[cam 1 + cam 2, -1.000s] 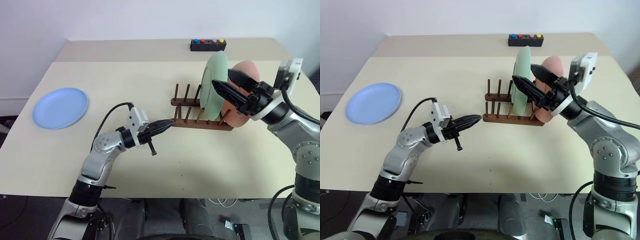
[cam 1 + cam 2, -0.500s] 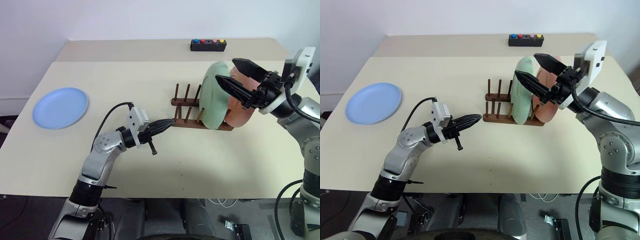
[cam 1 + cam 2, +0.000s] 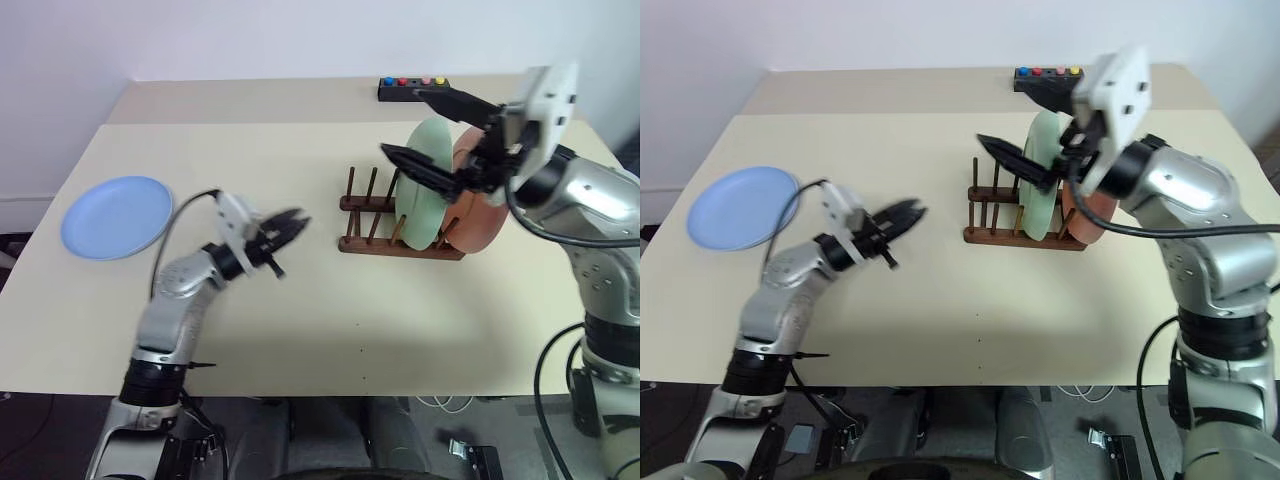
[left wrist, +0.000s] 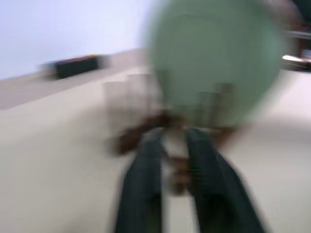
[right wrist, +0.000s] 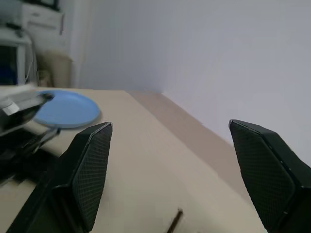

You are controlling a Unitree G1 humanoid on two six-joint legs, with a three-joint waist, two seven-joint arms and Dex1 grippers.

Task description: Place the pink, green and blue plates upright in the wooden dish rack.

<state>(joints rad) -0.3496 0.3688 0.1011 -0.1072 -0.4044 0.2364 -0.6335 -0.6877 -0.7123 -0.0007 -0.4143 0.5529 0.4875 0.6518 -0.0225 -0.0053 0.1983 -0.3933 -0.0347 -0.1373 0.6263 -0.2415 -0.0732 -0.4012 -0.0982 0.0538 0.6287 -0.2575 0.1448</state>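
Left eye view: the green plate (image 3: 428,180) and the pink plate (image 3: 482,198) stand upright in the wooden dish rack (image 3: 400,226). The blue plate (image 3: 116,215), flat on the desk (image 3: 300,330) well to my left, looks next. My right end effector (image 3: 440,135) hovers wide and empty above the rack. My left end effector (image 3: 291,226), fingers slightly parted, empty, must swing left to the blue rim.

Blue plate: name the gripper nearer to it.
Left. The left gripper hovers well right of the blue plate; the right gripper is far across, above the wooden dish rack.
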